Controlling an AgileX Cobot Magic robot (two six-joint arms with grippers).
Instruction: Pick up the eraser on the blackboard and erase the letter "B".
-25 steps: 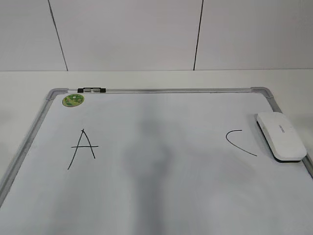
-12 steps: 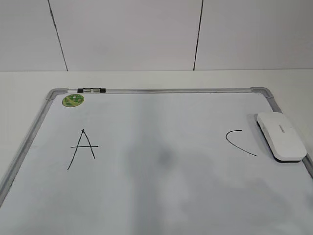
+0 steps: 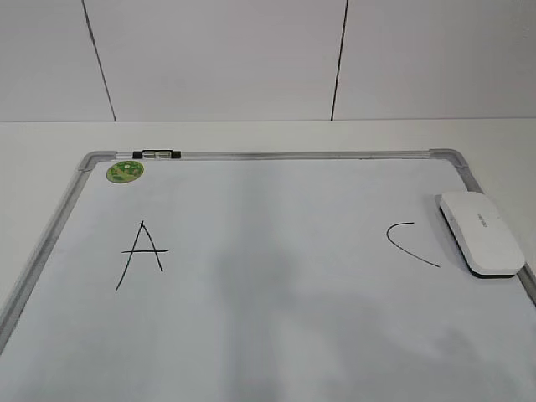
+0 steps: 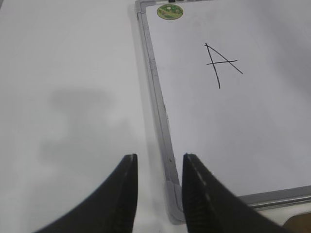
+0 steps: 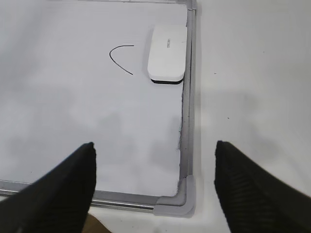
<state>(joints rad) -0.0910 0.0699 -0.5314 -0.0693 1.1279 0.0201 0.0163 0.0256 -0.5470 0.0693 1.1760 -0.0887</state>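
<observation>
The blackboard [image 3: 276, 155] is a white dry-erase board with a silver-grey frame, lying flat. The white eraser [image 3: 480, 233] lies on it by the right frame, next to a black "C" curve [image 3: 410, 241]. A black "A" [image 3: 142, 255] is at the left. No letter "B" shows; the board between "A" and "C" is bare. Neither gripper shows in the exterior view. My left gripper [image 4: 159, 160] is narrowly open and empty over the board's near left corner [image 4: 172, 194]. My right gripper [image 5: 154, 145] is wide open and empty over the near right corner [image 5: 187, 187], well short of the eraser [image 5: 167, 52].
A small round green sticker [image 3: 125, 172] sits at the board's far left corner, beside a black clip [image 3: 157, 154] on the top frame. White table surrounds the board, with a white panelled wall behind. The sticker [image 4: 170, 12] and the "A" [image 4: 221, 63] show in the left wrist view.
The grey shadow on the middle of the board has faded and drawn back toward the near edge. The eraser and the letters have stayed where they were.
</observation>
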